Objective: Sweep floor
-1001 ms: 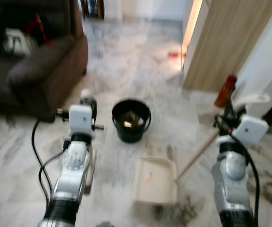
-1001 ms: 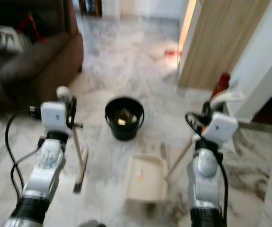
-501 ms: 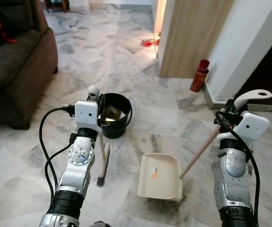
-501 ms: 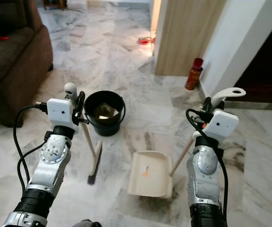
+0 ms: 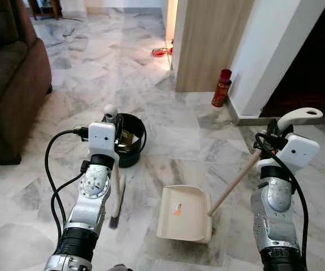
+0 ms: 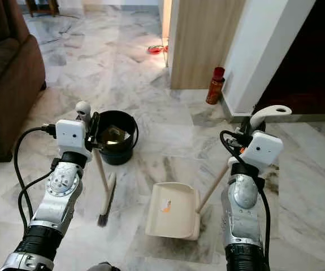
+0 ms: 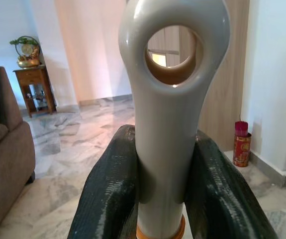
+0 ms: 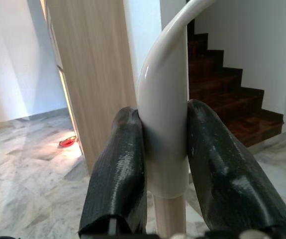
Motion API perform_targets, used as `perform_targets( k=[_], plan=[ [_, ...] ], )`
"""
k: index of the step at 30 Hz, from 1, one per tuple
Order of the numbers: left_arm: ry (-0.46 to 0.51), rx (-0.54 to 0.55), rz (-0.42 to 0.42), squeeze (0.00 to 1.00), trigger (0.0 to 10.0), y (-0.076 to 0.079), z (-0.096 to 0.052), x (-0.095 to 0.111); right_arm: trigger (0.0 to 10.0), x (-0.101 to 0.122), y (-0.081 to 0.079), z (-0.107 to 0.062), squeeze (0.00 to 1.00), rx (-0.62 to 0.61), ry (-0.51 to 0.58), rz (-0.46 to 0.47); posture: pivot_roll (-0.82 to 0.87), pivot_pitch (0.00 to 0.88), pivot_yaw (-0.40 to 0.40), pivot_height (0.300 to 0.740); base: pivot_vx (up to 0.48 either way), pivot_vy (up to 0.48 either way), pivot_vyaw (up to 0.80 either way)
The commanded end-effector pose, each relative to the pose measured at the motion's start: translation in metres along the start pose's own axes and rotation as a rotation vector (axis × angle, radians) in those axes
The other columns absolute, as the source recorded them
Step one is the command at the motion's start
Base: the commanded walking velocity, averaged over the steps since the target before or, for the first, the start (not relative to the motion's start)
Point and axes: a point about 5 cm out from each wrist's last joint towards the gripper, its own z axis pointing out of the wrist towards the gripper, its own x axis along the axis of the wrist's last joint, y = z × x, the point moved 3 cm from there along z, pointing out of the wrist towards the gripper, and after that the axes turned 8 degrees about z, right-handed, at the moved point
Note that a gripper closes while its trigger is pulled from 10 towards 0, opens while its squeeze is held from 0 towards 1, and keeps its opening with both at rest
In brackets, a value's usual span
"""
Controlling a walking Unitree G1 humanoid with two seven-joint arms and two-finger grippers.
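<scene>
My left gripper (image 7: 157, 184) pinches the grey-handled broom (image 6: 102, 186), bristles on marble floor (image 5: 179, 135) beside the black bucket (image 6: 116, 144). My right gripper (image 8: 165, 164) clamps the cream long-handled dustpan (image 5: 183, 213), pan flat between my arms.

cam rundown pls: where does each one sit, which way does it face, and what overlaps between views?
Left eye, right eye: head stereo pair, facing forward and down at the marble floor; both silver arms, broom, dustpan and black bucket show.
Left wrist: looks along the left gripper, shut on the broom's grey handle top, sofa beyond.
Right wrist: looks along the right gripper, shut on the dustpan's white handle, stairs behind.
Shared: the red can also appears in the left wrist view.
</scene>
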Motion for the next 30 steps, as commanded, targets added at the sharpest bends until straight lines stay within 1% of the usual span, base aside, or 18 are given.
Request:
perform_targets(
  k=[1, 5, 7, 9, 12, 15, 23, 30],
  plan=[
    [0.052, 0.007, 0.014, 0.00, 10.0, 0.0001, 0.0041, 0.0100, 10.0, 0.0080, -0.0006, 0.0026, 0.00, 0.004, 0.038, -0.001, 0.07, 0.038, -0.046, 0.740, 0.000, 0.000, -0.80],
    [0.051, 0.008, 0.016, 0.00, 10.0, -0.0001, 0.0037, 0.0098, 10.0, 0.0089, -0.0013, 0.0038, 0.00, 0.006, 0.040, -0.002, 0.07, 0.049, -0.047, 0.740, 0.000, 0.000, -0.80],
    [0.048, 0.018, 0.031, 0.00, 10.0, -0.0022, 0.0027, 0.0090, 10.0, 0.0096, -0.0018, 0.0042, 0.00, 0.007, 0.042, -0.001, 0.07, 0.057, -0.048, 0.740, 0.000, 0.000, -0.80],
    [0.046, 0.021, 0.048, 0.00, 10.0, -0.0038, 0.0019, 0.0082, 10.0, 0.0097, -0.0020, 0.0043, 0.00, 0.008, 0.041, -0.001, 0.07, 0.060, -0.051, 0.740, 0.000, -0.399, -0.80],
    [0.047, 0.029, 0.041, 0.00, 10.0, -0.0055, 0.0021, 0.0083, 10.0, 0.0094, -0.0023, 0.0041, 0.00, 0.011, 0.039, -0.002, 0.07, 0.067, -0.054, 0.740, 0.000, -0.472, -0.80],
    [0.047, 0.040, 0.033, 0.00, 10.0, -0.0070, 0.0025, 0.0086, 10.0, 0.0095, -0.0022, 0.0044, 0.00, 0.012, 0.038, -0.004, 0.07, 0.069, -0.055, 0.740, 0.000, 0.000, -0.80],
    [0.047, 0.041, 0.031, 0.00, 10.0, -0.0052, 0.0027, 0.0087, 10.0, 0.0106, -0.0018, 0.0057, 0.00, 0.014, 0.039, -0.005, 0.07, 0.077, -0.061, 0.740, 0.000, 0.000, -0.80],
    [0.046, 0.051, 0.035, 0.00, 10.0, -0.0086, 0.0021, 0.0080, 10.0, 0.0112, -0.0026, 0.0064, 0.00, 0.018, 0.039, -0.004, 0.07, 0.088, -0.067, 0.740, 0.000, 0.000, -0.80]
  ],
)
